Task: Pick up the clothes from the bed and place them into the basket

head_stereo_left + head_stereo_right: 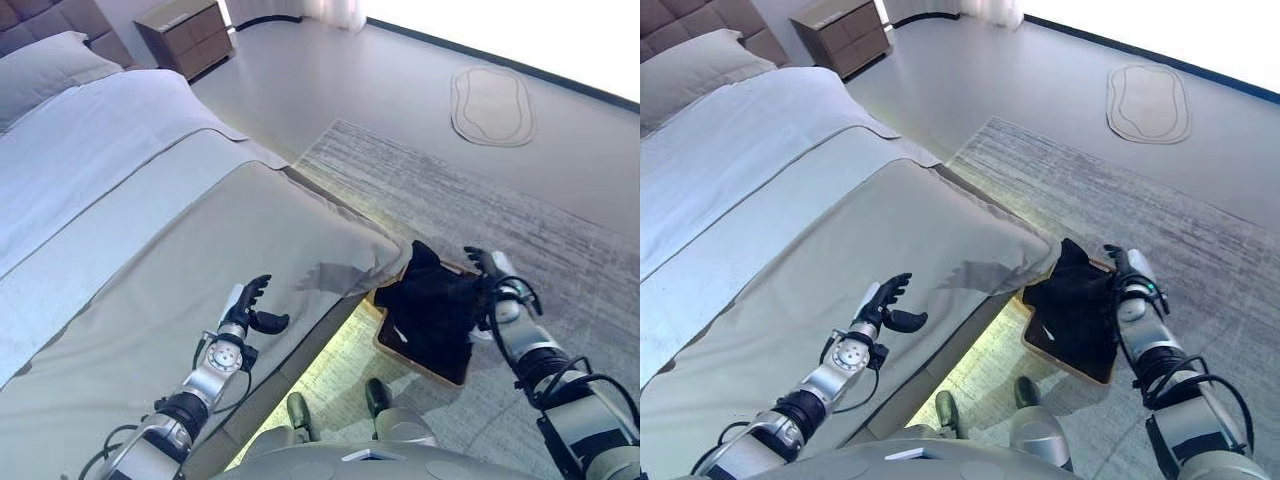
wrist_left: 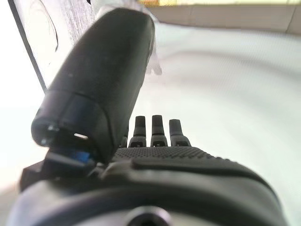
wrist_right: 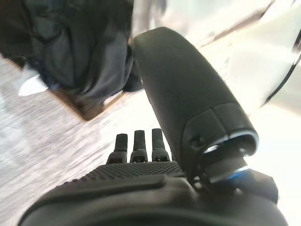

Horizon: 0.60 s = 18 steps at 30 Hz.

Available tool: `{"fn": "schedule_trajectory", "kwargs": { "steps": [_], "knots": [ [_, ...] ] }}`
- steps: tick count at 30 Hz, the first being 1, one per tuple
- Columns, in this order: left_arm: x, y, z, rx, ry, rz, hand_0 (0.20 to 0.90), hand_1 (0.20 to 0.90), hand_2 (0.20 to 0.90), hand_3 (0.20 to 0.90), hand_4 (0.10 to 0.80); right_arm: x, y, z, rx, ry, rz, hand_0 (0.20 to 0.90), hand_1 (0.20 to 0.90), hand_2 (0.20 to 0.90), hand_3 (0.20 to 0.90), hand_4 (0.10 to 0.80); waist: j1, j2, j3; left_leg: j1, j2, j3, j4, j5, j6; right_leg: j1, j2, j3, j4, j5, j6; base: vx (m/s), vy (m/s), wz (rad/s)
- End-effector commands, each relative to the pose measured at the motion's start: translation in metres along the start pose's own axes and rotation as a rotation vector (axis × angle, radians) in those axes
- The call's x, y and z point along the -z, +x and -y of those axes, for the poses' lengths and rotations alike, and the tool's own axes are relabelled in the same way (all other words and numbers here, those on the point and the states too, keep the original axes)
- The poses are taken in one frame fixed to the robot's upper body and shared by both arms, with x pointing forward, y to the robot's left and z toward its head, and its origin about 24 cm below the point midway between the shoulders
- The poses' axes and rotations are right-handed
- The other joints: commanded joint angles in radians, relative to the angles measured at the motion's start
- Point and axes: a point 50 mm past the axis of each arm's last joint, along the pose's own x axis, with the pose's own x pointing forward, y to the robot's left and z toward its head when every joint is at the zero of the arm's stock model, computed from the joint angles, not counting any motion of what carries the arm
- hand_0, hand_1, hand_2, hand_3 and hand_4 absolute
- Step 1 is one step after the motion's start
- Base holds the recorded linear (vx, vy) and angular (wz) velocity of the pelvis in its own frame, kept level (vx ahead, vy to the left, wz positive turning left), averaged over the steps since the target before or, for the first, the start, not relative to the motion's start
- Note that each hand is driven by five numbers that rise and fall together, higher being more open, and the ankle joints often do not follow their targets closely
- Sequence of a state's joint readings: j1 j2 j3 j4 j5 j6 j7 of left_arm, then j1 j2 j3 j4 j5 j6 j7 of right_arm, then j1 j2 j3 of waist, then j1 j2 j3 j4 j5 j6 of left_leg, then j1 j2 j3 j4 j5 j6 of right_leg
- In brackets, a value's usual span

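Note:
A pile of black clothes (image 1: pixel 435 300) lies in the wooden basket (image 1: pixel 420 366), which stands on the floor by the bed's corner. The clothes hang over the basket's far rim. My right hand (image 1: pixel 495 270) is at the basket's right side, beside the clothes, open with straight fingers and holding nothing. In the right wrist view the black clothes (image 3: pixel 80 42) show past its thumb. My left hand (image 1: pixel 245 305) hovers open over the grey bedcover (image 1: pixel 150 230) near the bed's foot edge. I see no loose garment on the bed.
A pillow (image 1: pixel 50 70) lies at the bed's head, with a wooden nightstand (image 1: pixel 185 35) behind it. A grey carpet (image 1: pixel 480 200) covers the floor under the basket. A small oval rug (image 1: pixel 490 105) lies farther off. The bedcover is creased near the corner (image 1: pixel 335 275).

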<state>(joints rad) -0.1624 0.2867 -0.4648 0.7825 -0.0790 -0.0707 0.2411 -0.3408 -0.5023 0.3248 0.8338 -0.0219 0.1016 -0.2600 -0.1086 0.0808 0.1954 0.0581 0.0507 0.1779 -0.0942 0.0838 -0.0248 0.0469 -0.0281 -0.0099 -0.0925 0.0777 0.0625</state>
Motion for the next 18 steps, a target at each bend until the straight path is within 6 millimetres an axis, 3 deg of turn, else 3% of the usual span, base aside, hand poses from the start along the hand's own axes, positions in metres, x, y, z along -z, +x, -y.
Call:
{"fn": "schedule_trajectory", "kwargs": {
  "steps": [1,3,8,18],
  "knots": [
    [-0.002,0.001,-0.007,-0.071,0.067,0.072,0.9,0.9,0.9,0.9,0.8,-0.026,-0.007,-0.031,0.019,0.013,0.171,0.9,0.9,0.9,0.9,0.8,0.059,-0.046,-0.086,0.023,-0.043,-0.093,0.007,-0.077,0.017,-0.014,-0.016,-0.029,0.02,0.006,0.014,0.017,0.01,0.31],
    [0.006,-0.002,-0.002,-0.076,0.07,0.05,0.9,0.9,0.9,0.9,0.8,-0.026,-0.016,-0.052,-0.001,-0.017,0.207,0.9,0.9,0.9,0.9,0.8,0.074,-0.047,-0.086,0.021,-0.046,-0.111,0.007,-0.075,0.019,-0.007,-0.02,-0.046,0.025,-0.003,0.011,0.024,0.024,0.41],
    [0.021,-0.011,0.004,-0.118,0.043,0.01,0.9,0.9,0.9,0.9,0.8,-0.025,-0.029,-0.075,-0.073,-0.113,0.276,0.9,0.9,0.9,0.9,0.8,0.11,-0.051,-0.089,0.019,-0.054,-0.15,0.007,-0.069,0.021,0.015,-0.03,-0.089,0.024,-0.016,0.008,0.032,0.033,0.36],
    [0.025,-0.015,-0.013,-0.252,0.056,0.028,0.9,0.9,0.9,0.9,0.8,-0.023,-0.037,-0.08,-0.062,-0.187,0.328,0.9,0.9,0.9,0.9,0.8,0.193,-0.069,-0.101,-0.022,-0.07,-0.253,0.007,-0.039,0.018,0.041,-0.038,-0.178,0.024,-0.044,0.002,0.009,-0.013,0.33]
  ]
}}
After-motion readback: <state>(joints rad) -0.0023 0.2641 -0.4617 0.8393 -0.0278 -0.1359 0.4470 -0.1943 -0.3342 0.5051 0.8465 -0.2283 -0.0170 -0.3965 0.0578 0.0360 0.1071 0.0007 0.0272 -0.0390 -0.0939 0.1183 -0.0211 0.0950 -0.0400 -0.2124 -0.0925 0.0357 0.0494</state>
